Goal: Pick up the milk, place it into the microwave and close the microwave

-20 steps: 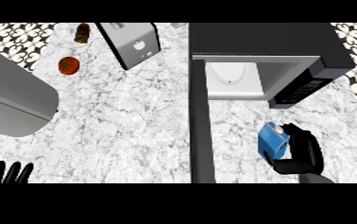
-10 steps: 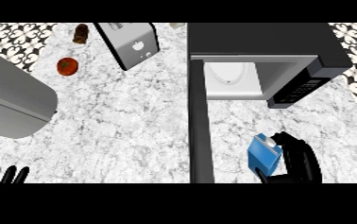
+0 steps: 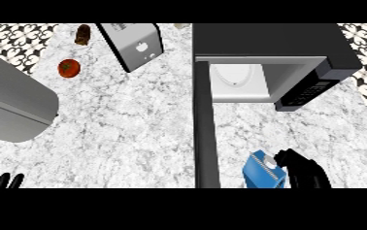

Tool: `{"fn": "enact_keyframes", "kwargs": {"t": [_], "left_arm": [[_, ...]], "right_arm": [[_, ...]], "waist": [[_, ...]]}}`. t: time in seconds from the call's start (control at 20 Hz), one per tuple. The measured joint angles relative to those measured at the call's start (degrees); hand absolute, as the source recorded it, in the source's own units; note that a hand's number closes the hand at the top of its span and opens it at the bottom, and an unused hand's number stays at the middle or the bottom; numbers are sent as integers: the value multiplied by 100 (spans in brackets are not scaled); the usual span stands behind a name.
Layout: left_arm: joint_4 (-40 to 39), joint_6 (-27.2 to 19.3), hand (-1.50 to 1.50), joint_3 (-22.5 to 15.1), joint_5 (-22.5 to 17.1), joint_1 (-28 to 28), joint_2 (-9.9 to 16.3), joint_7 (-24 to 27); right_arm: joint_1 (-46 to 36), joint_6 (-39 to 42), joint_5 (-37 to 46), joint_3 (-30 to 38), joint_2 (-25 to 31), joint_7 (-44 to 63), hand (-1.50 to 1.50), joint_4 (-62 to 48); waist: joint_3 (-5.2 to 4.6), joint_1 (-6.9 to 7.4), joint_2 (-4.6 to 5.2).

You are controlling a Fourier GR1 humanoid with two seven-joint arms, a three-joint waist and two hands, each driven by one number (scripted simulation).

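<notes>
The right hand point(image 3: 305, 172) shows at the lower right of the head view, black, its fingers curled toward the left and closed round the side of what it holds, with its wrist running down out of the view's lower edge. The left hand point(image 3: 10, 180) shows only as dark fingertips at the lower left corner, pointing up, resting by the edge.

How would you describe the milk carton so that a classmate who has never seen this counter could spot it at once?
Start at the big dark microwave at the counter's far right, its door swung open towards the viewer. Follow that door to its near end and look just right of it: the milk carton is held there above the counter, in the right hand's grip. It is the only blue thing over the white marble.
</notes>
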State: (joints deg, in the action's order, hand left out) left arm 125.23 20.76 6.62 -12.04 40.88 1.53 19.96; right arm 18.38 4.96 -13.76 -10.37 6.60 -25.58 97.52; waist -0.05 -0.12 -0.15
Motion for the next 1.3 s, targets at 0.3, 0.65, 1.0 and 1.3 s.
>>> {"fn": "enact_keyframes", "kwargs": {"t": [0.3, 0.65, 1.0, 1.3], "left_arm": [[10, 117, -150, 112, -58, 23, -52, -76], [-123, 299, -150, 450, -236, 73, 6, 3], [-314, 517, -150, 898, -611, -127, 213, -117], [-571, 731, -150, 1205, -778, -353, 363, -209]], "right_arm": [[-263, -709, 401, -346, -381, 588, 150, 480], [-1474, -1571, 810, -255, -603, 1048, 150, 17], [-2555, -2188, 1204, 292, -609, 1263, 150, -1127], [-3484, -2421, 1115, 752, -613, 903, 150, -2671]], "waist": [[2, 35, 5], [3, 75, 12], [5, 84, 21], [8, 98, 28]]}}
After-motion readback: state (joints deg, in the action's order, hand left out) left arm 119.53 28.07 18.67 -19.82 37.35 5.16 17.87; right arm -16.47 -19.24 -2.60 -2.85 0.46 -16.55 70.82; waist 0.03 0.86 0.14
